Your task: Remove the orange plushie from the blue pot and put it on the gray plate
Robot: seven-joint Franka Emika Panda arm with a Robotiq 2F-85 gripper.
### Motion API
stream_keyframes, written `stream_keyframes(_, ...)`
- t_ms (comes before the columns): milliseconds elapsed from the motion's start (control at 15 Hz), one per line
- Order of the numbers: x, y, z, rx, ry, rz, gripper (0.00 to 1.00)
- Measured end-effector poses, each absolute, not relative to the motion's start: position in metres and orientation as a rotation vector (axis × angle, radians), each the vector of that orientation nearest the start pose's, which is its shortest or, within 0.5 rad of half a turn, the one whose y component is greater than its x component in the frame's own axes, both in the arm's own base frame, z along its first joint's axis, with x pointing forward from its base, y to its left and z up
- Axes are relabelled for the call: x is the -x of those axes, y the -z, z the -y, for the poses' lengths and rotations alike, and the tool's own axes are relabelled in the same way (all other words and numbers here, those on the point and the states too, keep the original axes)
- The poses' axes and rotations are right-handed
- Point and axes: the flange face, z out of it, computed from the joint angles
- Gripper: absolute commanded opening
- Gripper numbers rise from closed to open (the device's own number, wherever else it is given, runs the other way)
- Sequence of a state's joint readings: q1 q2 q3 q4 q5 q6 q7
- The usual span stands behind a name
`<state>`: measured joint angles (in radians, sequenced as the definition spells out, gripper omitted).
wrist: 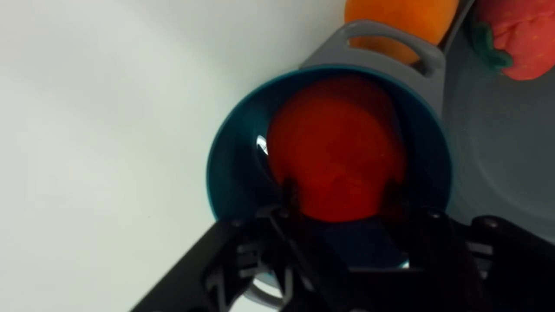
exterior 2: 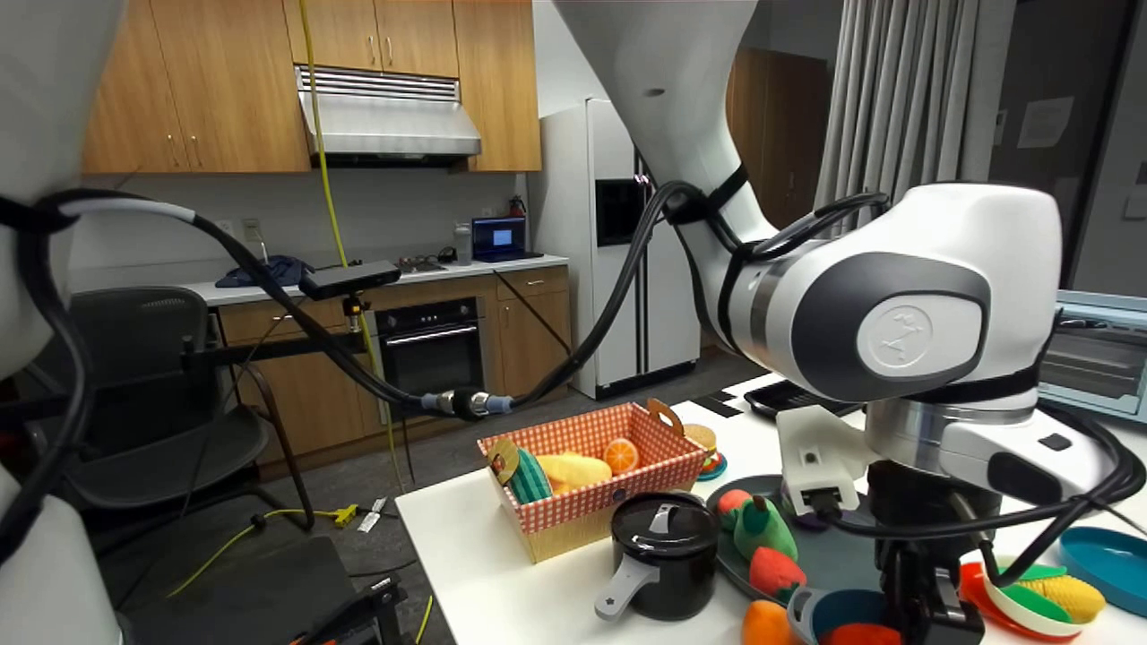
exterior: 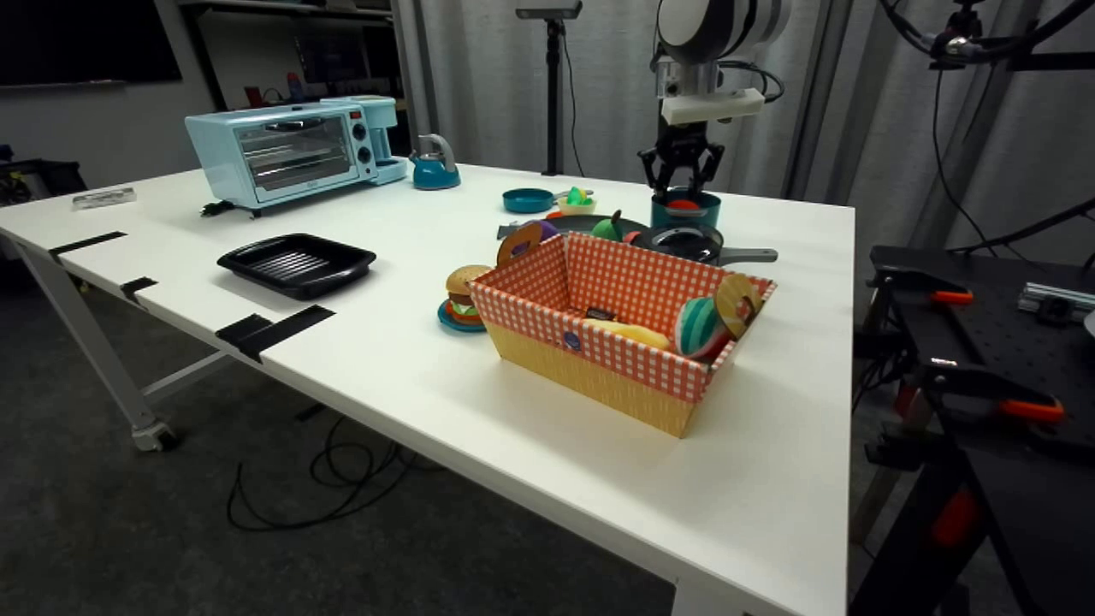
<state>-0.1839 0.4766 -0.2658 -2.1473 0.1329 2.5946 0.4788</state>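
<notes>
The orange-red plushie (wrist: 334, 134) lies inside the blue pot (wrist: 236, 173), which has grey loop handles. It also shows inside the pot in both exterior views (exterior: 683, 204) (exterior 2: 860, 635). My gripper (wrist: 341, 193) points down into the pot, with one fingertip on each side of the plushie. The fingers are partly closed and seem pressed against its sides; the lower contact is dark. The gripper also shows over the pot in an exterior view (exterior: 680, 190). The dark grey plate (exterior 2: 833, 555) stands right beside the pot and holds several toy fruits.
A strawberry (wrist: 520, 39) lies on the plate near the pot. An orange toy (wrist: 399, 17) touches the pot's handle. A black lidded pot (exterior 2: 668, 546) and the checked basket (exterior 2: 573, 528) stand nearby. A bowl with toy corn (exterior 2: 1030, 605) and a teal pan (exterior 2: 1111, 569) are opposite.
</notes>
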Motion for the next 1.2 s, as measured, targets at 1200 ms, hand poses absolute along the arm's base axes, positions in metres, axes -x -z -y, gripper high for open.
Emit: stream_keyframes(1200,-0.504,-0.246,0.236,2.888,-0.082,-1.526,0.03)
